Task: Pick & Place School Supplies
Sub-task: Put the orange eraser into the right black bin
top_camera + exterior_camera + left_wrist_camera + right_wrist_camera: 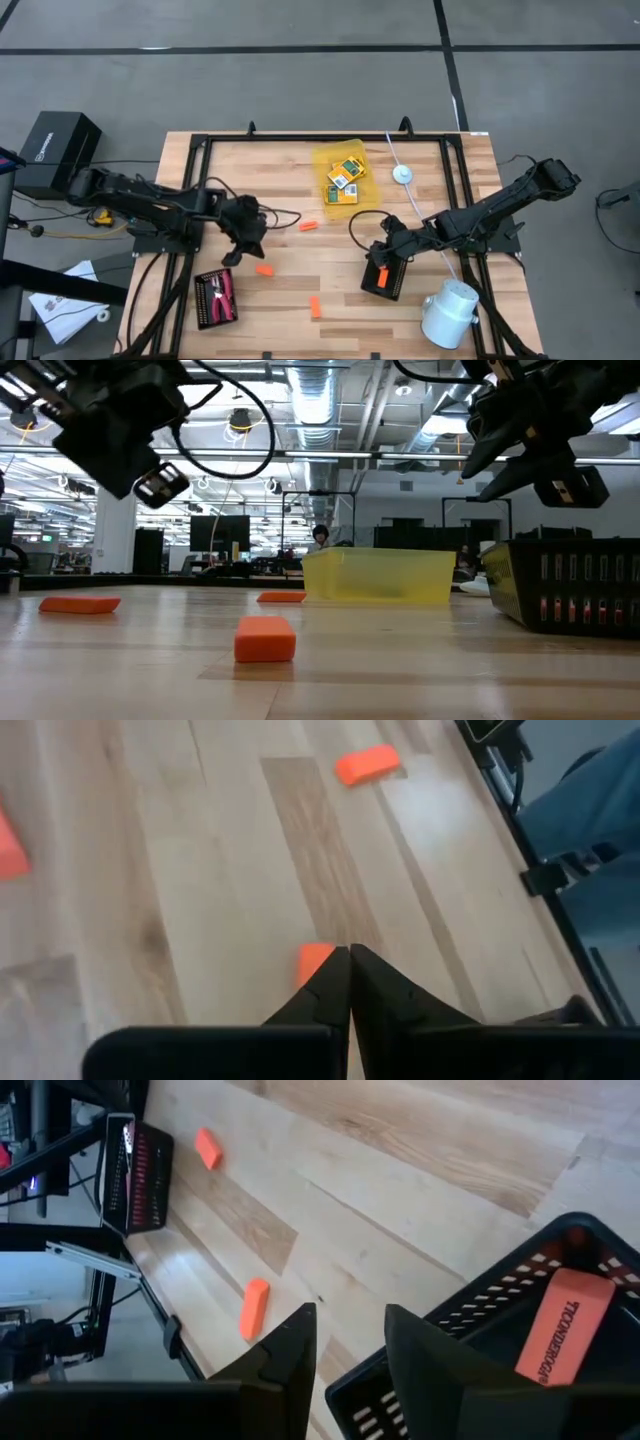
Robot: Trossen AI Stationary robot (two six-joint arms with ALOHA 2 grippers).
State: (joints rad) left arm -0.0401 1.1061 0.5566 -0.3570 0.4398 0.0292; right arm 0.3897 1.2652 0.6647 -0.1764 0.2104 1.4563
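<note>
Here, your left gripper (243, 240) hangs above the bench (300, 260) with its jaws pressed together and nothing between them; in its wrist view the tips meet just in front of one orange stick (314, 961), whether touching it you cannot tell. Your right gripper (385, 252) hovers at the back edge of a black ribbed tray (384, 280) with its jaws spread a little way and empty, and an orange stick printed with dark letters (564, 1327) lies inside that tray just beyond the tips. Three more orange sticks rest loose on the wood: one near the middle (308, 226), one just below the left gripper (264, 269), and one toward the front edge (315, 307). The yellow-and-green card boxes (343, 182) lie together in the translucent yellow tray (322, 158) at the back of the bench, well apart from both grippers. The red-handled tool (225, 290) lies in a second black tray (203, 310) at the front left, below the left arm. A white cylinder (448, 312) stands just beside the right-hand tray, and a small white disc (402, 173) sits near the yellow tray. A black box (55, 145) sits off the bench at far left.
</note>
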